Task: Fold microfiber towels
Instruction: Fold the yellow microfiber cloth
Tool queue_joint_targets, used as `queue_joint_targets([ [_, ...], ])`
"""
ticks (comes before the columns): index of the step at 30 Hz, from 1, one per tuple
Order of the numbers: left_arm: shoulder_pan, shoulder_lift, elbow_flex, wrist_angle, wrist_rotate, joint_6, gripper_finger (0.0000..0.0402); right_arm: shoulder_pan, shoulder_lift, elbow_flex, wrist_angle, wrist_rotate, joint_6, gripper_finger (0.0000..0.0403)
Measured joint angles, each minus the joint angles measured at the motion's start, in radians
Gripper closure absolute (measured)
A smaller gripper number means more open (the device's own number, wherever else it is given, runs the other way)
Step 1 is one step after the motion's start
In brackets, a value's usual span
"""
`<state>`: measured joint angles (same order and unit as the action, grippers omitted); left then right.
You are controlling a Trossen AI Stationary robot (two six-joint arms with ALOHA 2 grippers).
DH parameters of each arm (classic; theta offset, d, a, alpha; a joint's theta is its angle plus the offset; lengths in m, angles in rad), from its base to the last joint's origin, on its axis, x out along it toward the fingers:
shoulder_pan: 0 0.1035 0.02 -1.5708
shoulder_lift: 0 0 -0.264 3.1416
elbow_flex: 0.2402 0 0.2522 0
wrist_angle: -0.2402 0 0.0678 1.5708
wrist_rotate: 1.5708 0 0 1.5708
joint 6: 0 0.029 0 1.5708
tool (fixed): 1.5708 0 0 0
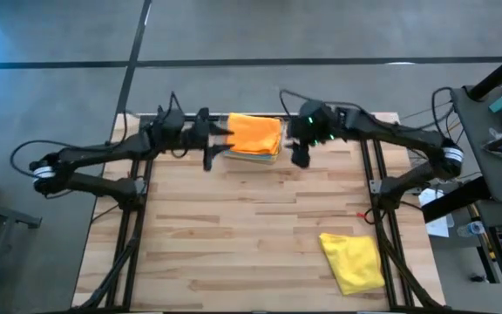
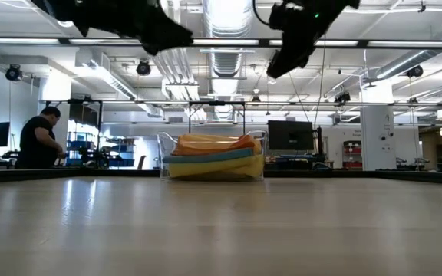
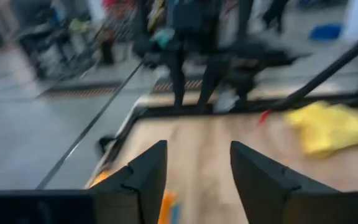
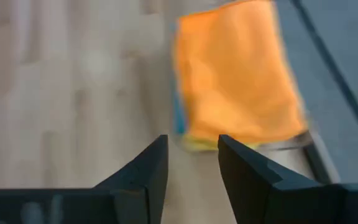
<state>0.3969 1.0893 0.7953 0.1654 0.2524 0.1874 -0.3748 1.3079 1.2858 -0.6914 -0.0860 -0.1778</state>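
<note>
High view: one stack of folded towels [image 1: 254, 137], orange on top, sits in a clear bin [image 1: 279, 150] at the counter's [image 1: 251, 235] far edge; the low view shows three layers there, orange, light blue and yellow. One loose yellow towel [image 1: 354, 260] lies near the front right corner. Two arms flank the bin: left gripper [image 1: 219, 139] and right gripper [image 1: 301, 144], both empty, jaws narrowly parted.

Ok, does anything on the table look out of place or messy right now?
One yellow towel lies rumpled and alone near the table's front right corner, far from the stack in the clear bin at the back, topped by the orange towel. Nothing else stands out.
</note>
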Motion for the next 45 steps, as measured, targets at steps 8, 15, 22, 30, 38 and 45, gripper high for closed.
queue_joint_targets([
  [8,-0.261,-0.078,-0.185,0.372,-0.08,-0.077,0.0292,0.254,-0.195,-0.217,-0.058,-0.001,0.155,0.0277],
  [15,-0.396,-0.017,-0.3,0.635,-0.117,-0.074,0.0321,0.471,-0.308,-0.375,-0.125,0.0,0.564,0.028],
  [22,-0.399,0.032,-0.298,0.689,-0.141,-0.076,0.0327,0.681,-0.276,-0.425,-0.132,0.0,0.759,0.0278],
  [30,-0.399,0.098,-0.267,0.692,-0.141,-0.076,0.0327,0.74,-0.206,-0.443,-0.242,-0.043,0.871,0.0277],
  [38,-0.399,0.178,-0.218,0.692,-0.141,-0.076,0.0327,0.738,-0.167,-0.455,-0.243,-0.184,0.899,0.0234],
  [45,-0.399,0.199,-0.202,0.686,-0.139,-0.075,0.0327,0.739,-0.169,-0.536,-0.227,-0.222,0.924,0.0175],
])
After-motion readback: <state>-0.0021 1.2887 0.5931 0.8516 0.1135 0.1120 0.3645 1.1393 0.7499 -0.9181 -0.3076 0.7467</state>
